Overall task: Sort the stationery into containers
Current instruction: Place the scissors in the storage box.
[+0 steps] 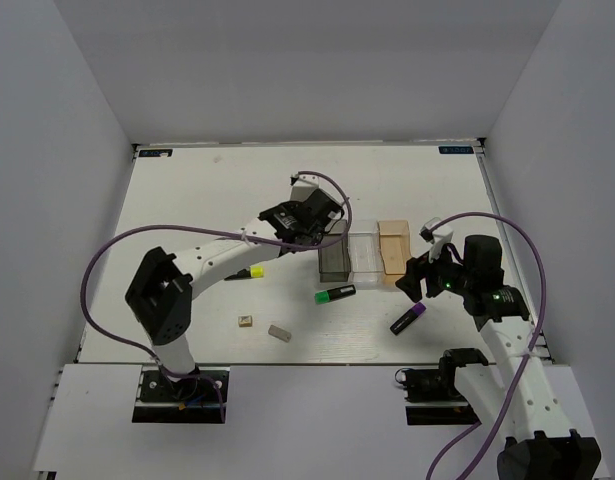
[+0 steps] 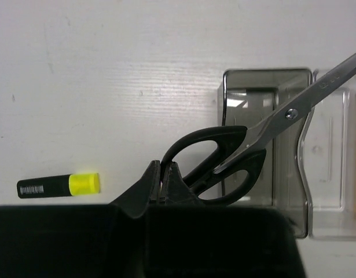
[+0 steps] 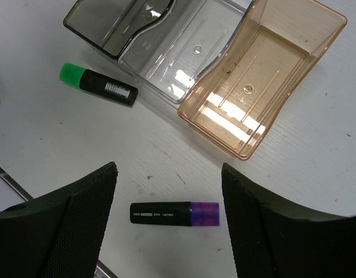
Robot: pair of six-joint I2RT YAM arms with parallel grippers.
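Clenched tight in the left gripper point(image 2: 164, 174): the scissors point(image 2: 224, 162), pinched by one black handle loop, blades reaching toward 2 o'clock across the dark grey bin point(image 2: 264, 78) in the left wrist view.

From above, three bins in a close row: dark grey, then at its 3 o'clock the clear bin point(image 1: 364, 253), then the tan bin point(image 1: 393, 247).

Flat on the table point(image 1: 187, 200):
- yellow highlighter point(image 1: 252, 271) at 9 o'clock of the dark grey bin
- green highlighter point(image 1: 335, 294) at its 6 o'clock
- purple highlighter point(image 1: 408, 318) at 6 o'clock of the tan bin
- beige eraser point(image 1: 245, 321) at 6 o'clock of the yellow highlighter
- grey eraser point(image 1: 278, 333) near it, at 4 o'clock

Right gripper point(image 3: 168, 171) spread wide, grasping nothing, over the purple highlighter, framed between its fingers in the right wrist view.
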